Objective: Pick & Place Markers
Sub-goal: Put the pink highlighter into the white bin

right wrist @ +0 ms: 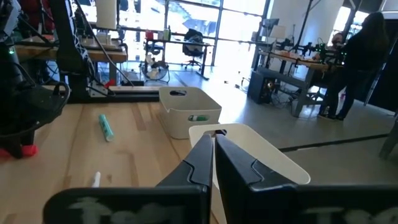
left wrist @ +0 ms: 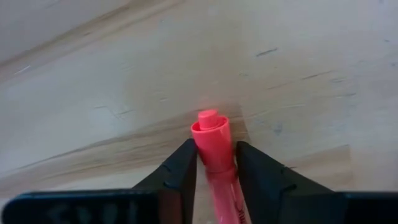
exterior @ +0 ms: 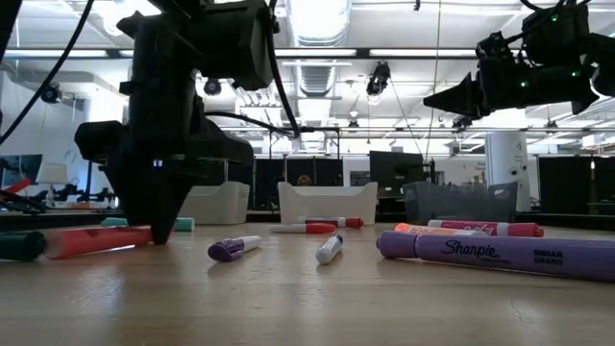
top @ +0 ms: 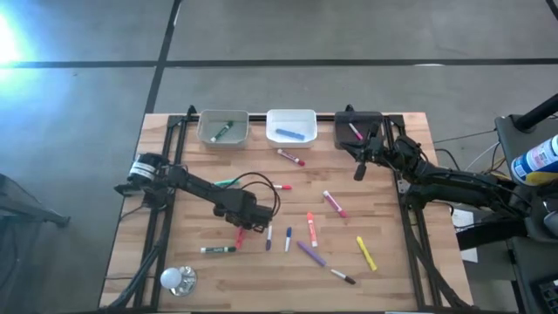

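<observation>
Left gripper: down at the table, fingers closing around the red marker, which lies flat on the wood
Right gripper: raised by the black bin, fingers closed, holding nothing
Bins: green marker in clear bin, blue marker in white bin, pink marker in the black one
Loose markers: purple, yellow, others scattered mid-table
Bulb: near table corner

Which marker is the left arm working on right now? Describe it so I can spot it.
Start at the light bulb at the table's near left corner, then look toward the middle, where the left end effector reaches down. Between its fingers lies a red marker, flat on the wood; it is the only marker there, with the green one lying loose beside it.
</observation>
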